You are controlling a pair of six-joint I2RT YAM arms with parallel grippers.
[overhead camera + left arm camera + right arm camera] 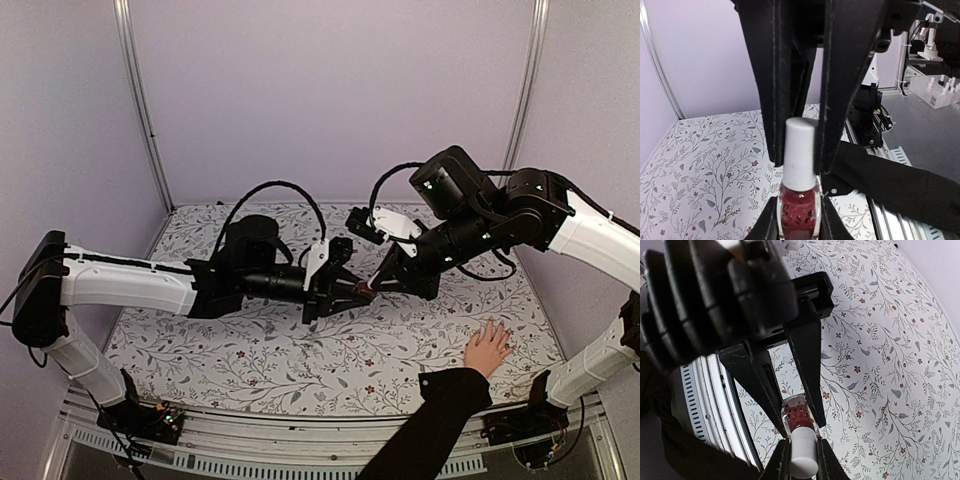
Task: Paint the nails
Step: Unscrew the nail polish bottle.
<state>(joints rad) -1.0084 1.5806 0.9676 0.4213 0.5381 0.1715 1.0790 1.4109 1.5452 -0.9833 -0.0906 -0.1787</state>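
Note:
A small dark-red bottle (367,293) with a white cap hangs above the middle of the table, held from both sides. My left gripper (352,292) is shut on the glass body (799,212). My right gripper (385,282) is shut on the white cap (804,455). In the left wrist view the right gripper's black fingers (837,100) come down from above and clamp the cap (800,150). A light-skinned hand (488,348) with spread fingers lies flat at the front right, its black sleeve (440,415) in front of it. The nails are too small to make out.
The floral tablecloth (250,350) covers the table. Lilac walls and metal corner posts (140,100) enclose the back and sides. The black sleeve (905,185) crosses the table's front rail just right of the bottle.

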